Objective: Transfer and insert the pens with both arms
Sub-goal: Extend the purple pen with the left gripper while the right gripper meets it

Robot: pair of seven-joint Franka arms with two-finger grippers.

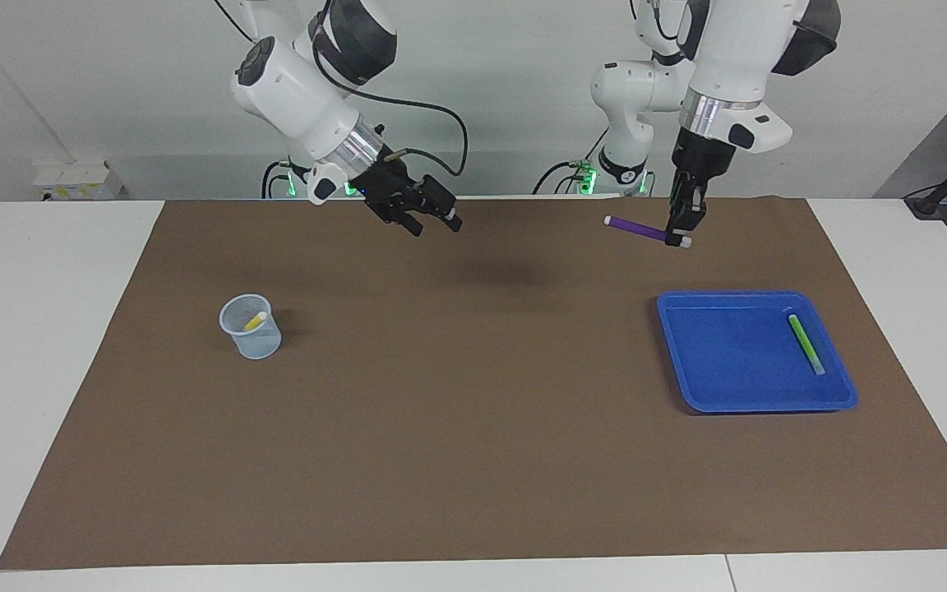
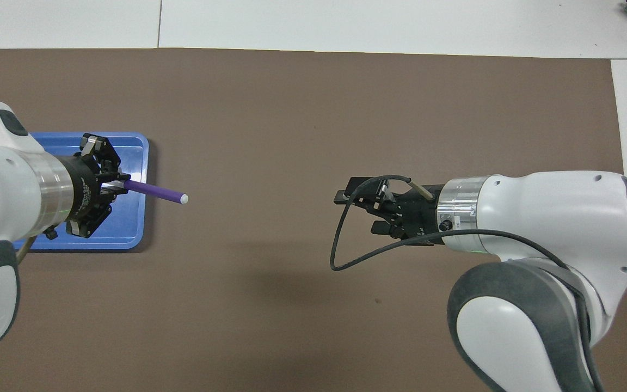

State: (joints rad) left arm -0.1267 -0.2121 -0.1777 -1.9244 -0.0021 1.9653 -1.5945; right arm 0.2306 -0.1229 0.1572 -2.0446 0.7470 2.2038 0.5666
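Over mat (image 1: 473, 427): left end effector (image 1: 678, 238) grips purple pen (image 1: 636, 228) | right end effector (image 1: 432, 224) agape | path unobstructed

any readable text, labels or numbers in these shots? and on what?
None can be read.
Left claw body: a white printed line shows in the overhead view, too blurred to read.
Wall box at the table edge: yellow label patches, too small to read.
Purple pen, green pen, yellow pen, cup, blue tray, right claw: no markings visible.
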